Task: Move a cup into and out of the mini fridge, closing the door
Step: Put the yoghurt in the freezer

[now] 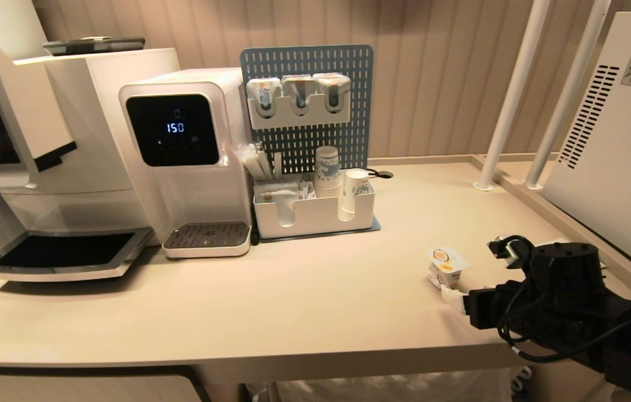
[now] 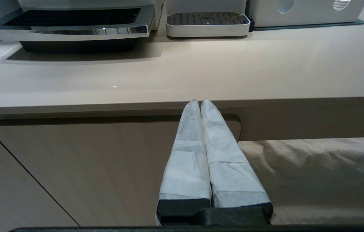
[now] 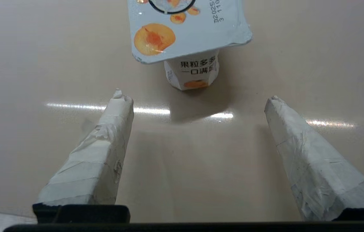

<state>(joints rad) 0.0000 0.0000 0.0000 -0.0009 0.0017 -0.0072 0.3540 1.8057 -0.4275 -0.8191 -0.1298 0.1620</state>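
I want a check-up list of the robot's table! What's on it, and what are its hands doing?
Surface: beige counter, bare in front.
Job's things: cup standing upright on the counter; mini fridge at the right, door not seen.
Clutter: coffee machine, water dispenser, pegboard organiser with paper cups.
Grippers: right gripper open, just short of the cup, not touching it; left gripper shut, parked below the counter edge.
Cables: black cables on the right arm.
Surroundings: ribbed wall, two white poles.
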